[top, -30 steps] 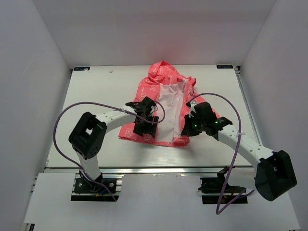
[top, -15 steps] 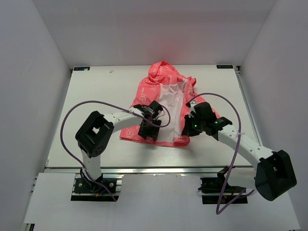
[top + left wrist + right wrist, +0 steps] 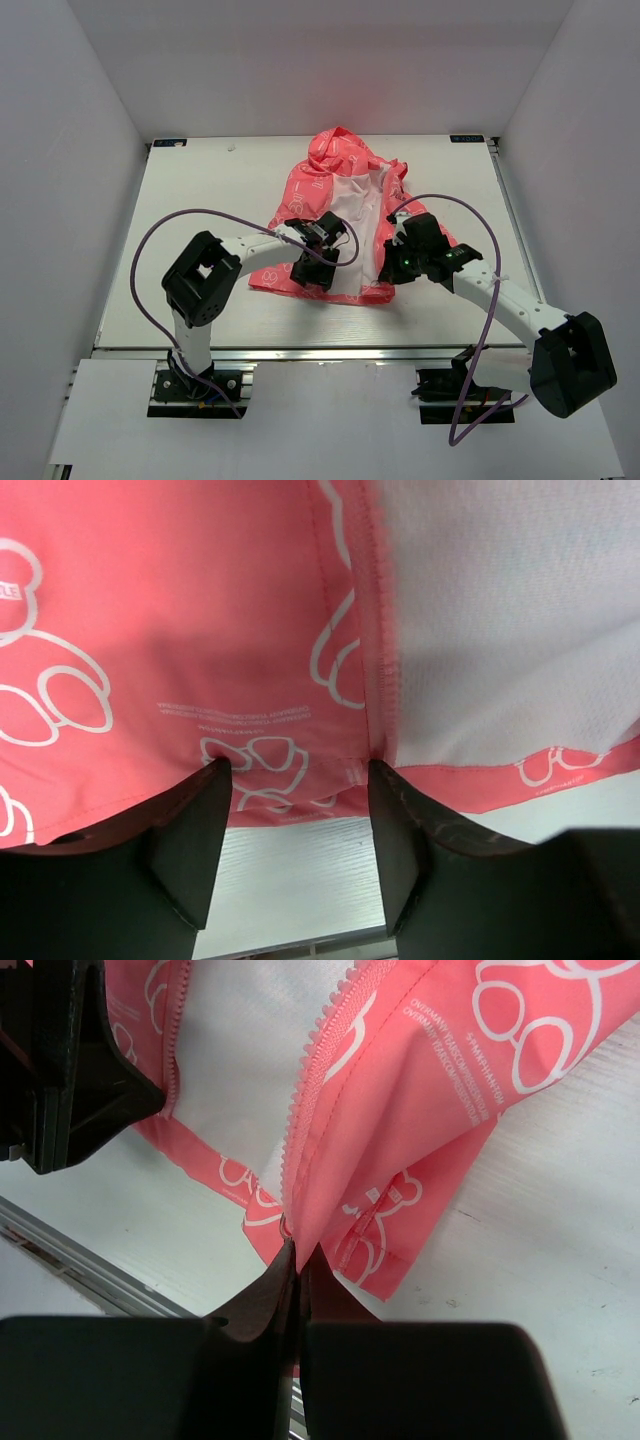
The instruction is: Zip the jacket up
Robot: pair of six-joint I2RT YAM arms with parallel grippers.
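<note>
The coral-pink jacket (image 3: pixel 335 165) lies open on the table, hood at the far end and white lining (image 3: pixel 350 225) showing. My left gripper (image 3: pixel 314 272) is open at the near hem of the jacket's left front panel. In the left wrist view its fingertips (image 3: pixel 215 780) straddle the hem (image 3: pixel 290 775) beside the zipper edge (image 3: pixel 375 630). My right gripper (image 3: pixel 392 268) is shut on the bottom corner of the right front panel (image 3: pixel 420 1090). There it pinches the fabric at the lower end of the zipper teeth (image 3: pixel 320 1080), and the panel is lifted slightly.
The white table (image 3: pixel 200 200) has walls on three sides. A metal rail (image 3: pixel 300 352) runs along its near edge, just below the hem. The left gripper's black body (image 3: pixel 70 1060) shows at the left of the right wrist view, close to the right gripper.
My left gripper has moved slightly and come down a little at the left panel's bottom hem. The right arm and its hold on the jacket have not changed.
</note>
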